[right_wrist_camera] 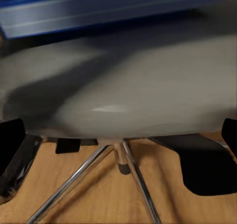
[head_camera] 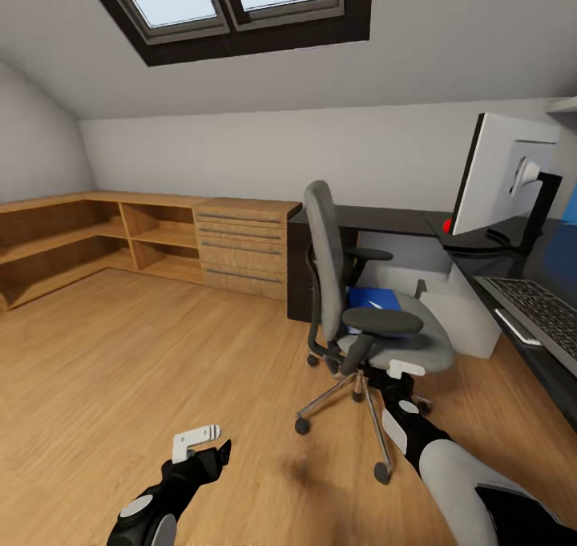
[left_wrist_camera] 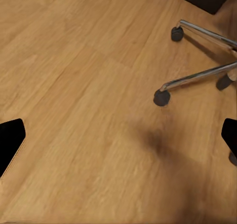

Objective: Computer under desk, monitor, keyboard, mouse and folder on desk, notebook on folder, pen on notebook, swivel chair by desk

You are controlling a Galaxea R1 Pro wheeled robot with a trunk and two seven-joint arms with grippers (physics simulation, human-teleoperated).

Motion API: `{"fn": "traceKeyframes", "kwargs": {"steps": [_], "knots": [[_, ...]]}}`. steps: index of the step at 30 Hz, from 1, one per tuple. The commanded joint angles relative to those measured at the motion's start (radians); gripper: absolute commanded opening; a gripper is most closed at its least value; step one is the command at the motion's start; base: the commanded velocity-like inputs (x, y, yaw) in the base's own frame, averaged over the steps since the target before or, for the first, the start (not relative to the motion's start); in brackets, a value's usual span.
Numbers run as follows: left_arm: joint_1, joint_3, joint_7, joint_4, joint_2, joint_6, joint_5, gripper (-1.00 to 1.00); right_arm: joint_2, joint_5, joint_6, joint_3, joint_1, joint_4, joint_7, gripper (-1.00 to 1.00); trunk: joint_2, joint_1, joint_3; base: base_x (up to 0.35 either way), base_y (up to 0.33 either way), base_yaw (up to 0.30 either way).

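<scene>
Wooden shelving (head_camera: pixel 72 237) is running along the far wall at the left of the head view, with a light-wood chest of drawers (head_camera: pixel 243 245) sitting just beside it toward the middle. Above them, a skylight (head_camera: pixel 228 5) is taking up the upper left of the frame. Low at the lower left, the left gripper (head_camera: pixel 210 443) is hanging over bare wooden floor (head_camera: pixel 120 353); in the left wrist view its dark fingertips (left_wrist_camera: pixel 11 140) are standing wide apart at the two edges of the picture, with nothing between them but floorboards and two chrome legs of the chair base (left_wrist_camera: pixel 195 76).

Moving to the centre, the swivel chair (head_camera: pixel 361 313) is standing on the floor just in front of the desk (head_camera: pixel 377 219), seen side-on with its tall back toward the left. The folder (head_camera: pixel 375 299) is lying flat on the seat, partly hidden behind the near armrest. The right gripper (head_camera: pixel 405 370) is sitting right at the front edge of the seat; in the right wrist view its fingertips (right_wrist_camera: pixel 12 145) are spread wide, gripping nothing, with the grey seat cushion (right_wrist_camera: pixel 128 91) looming close and the folder's blue edge (right_wrist_camera: pixel 108 7) above it.

Over at the right, the monitor (head_camera: pixel 501 173) is standing on the glossy black top, its pale back facing us, and the keyboard (head_camera: pixel 538 309) is lying on the desk below it at the right edge.
</scene>
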Motion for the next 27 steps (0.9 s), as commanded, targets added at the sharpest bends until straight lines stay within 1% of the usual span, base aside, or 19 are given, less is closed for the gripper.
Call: {"fn": "traceKeyframes", "kwargs": {"steps": [1,27], "knots": [[0.000,-0.001,0.009,-0.001,0.000,0.003,0.010,1.00,0.001,0.001,-0.003,0.000,-0.001,0.001,0.000,1.00,0.000,0.000,-0.001,0.000,0.000,0.276],[0.000,-0.001,0.009,0.013,0.000,0.003,0.012,1.00,0.000,0.001,-0.003,0.000,-0.001,0.001,0.002,1.00,0.000,0.000,-0.001,0.000,0.000,0.274]]}}
